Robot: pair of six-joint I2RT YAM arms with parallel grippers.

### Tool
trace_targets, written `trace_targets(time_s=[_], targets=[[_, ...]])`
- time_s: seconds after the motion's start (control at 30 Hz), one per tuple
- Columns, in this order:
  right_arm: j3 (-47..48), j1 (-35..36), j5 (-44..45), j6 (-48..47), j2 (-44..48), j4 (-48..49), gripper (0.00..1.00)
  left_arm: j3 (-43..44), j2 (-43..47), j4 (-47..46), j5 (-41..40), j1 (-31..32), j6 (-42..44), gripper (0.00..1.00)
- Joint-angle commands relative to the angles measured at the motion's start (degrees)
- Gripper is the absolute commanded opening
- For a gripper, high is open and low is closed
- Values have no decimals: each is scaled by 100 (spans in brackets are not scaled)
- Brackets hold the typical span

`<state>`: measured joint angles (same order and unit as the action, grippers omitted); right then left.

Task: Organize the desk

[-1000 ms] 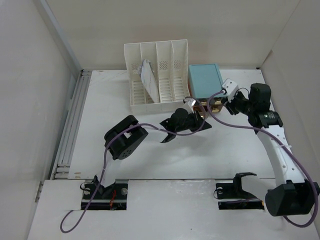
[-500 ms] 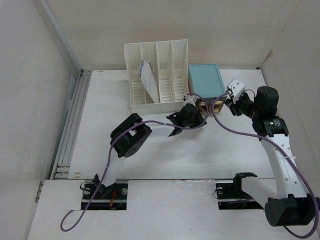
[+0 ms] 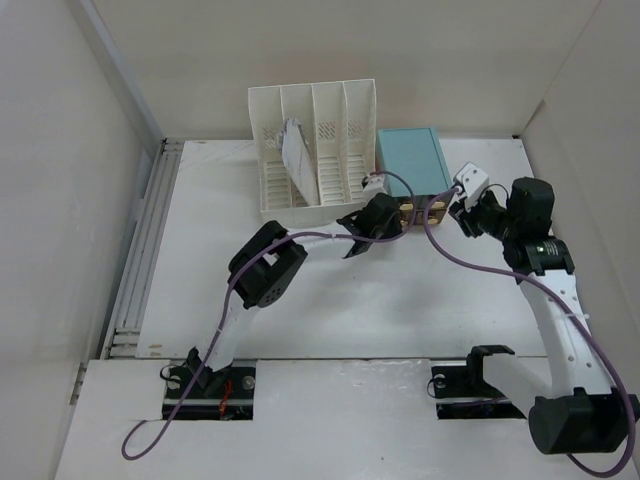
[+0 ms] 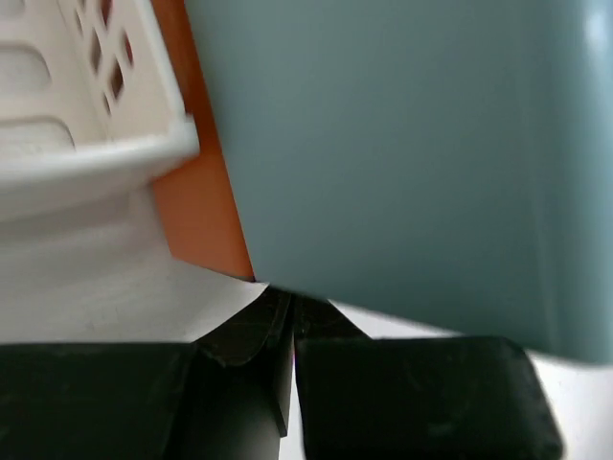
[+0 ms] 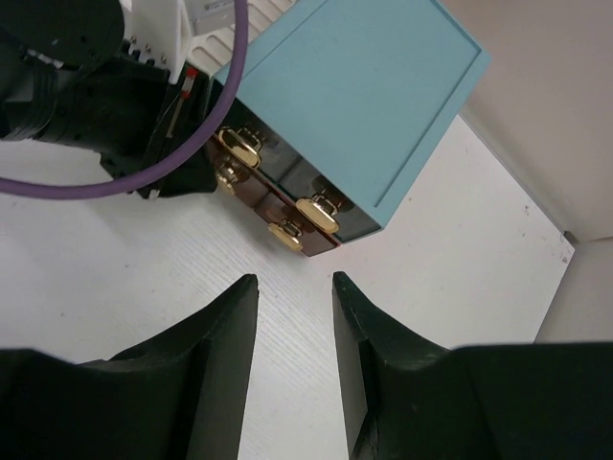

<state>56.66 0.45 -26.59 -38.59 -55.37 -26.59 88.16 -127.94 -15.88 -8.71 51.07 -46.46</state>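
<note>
The desk [image 3: 400, 300] is a white tabletop with white walls round it. A light-blue drawer box [image 3: 410, 160] stands at its back, with brown drawer fronts and gold handles [image 5: 318, 212]. My left gripper [image 3: 393, 213] is shut and empty, its tips against the left part of the box's front. In the left wrist view the gripper [image 4: 292, 305] sits right under the blue box wall [image 4: 412, 144]. My right gripper [image 3: 462, 208] is open and empty, a little in front of the box's right drawers. In the right wrist view the right gripper [image 5: 292, 284] hovers over bare desk [image 5: 450, 259].
A white slotted file rack [image 3: 335, 120] stands left of the box and holds a leaning booklet [image 3: 294, 150]. A grey metal rail [image 3: 145, 250] runs along the desk's left edge. A purple cable [image 3: 450, 250] loops between the arms. The right wall [image 3: 590, 150] is close to the right arm.
My left gripper has moved a little back and down, to the drawer box's front. My right gripper has barely moved.
</note>
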Motion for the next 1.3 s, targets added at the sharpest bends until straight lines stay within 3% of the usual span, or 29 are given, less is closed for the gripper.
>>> trace_targets(time_s=[0.0, 0.27, 0.43, 0.57, 0.63, 0.77, 0.87, 0.9, 0.97, 1.03, 1.07, 1.2, 1.27], targets=[[-33, -27, -171, 106, 123, 180, 43, 403, -20, -12, -351, -105, 216, 0], [-85, -27, -171, 106, 176, 233, 43, 544, -73, 50, -483, -159, 269, 5], [-85, -141, -224, 106, 229, 172, 43, 19, 303, -327, 149, -133, 391, 9], [-85, -194, -276, 36, 352, 66, 49, -957, 1041, -846, 641, 113, 506, 33], [-85, -194, -277, 36, 474, 66, 50, -1430, 1488, -1004, 1079, 288, 454, 55], [-85, -194, -347, 36, 527, -57, 53, -2081, 2228, -1058, 1520, 657, 392, 79], [-33, -194, -408, 36, 580, -180, 62, -2565, 2824, -1171, 1802, 869, 243, 87], [-33, -194, -348, 36, 580, -232, 65, -2671, 2984, -1172, 1872, 922, 242, 98], [-33, -194, -225, 298, 641, -233, 79, -2812, 3518, -1076, 1995, 992, 452, 100], [-199, -194, 240, 771, 695, 142, 97, -2813, 3932, -682, 1725, 1150, 742, 100], [-304, -194, 442, 1270, 747, 267, 100, -2726, 4135, -427, 1515, 1229, 1257, 100], [-489, -194, 1760, 2535, 747, 856, 100, -2225, 5197, 1153, -242, 1660, 2462, 100], [-490, -194, 2385, 2812, 747, 980, 100, -2276, 5550, 1402, -1008, 1713, 2763, 100]])
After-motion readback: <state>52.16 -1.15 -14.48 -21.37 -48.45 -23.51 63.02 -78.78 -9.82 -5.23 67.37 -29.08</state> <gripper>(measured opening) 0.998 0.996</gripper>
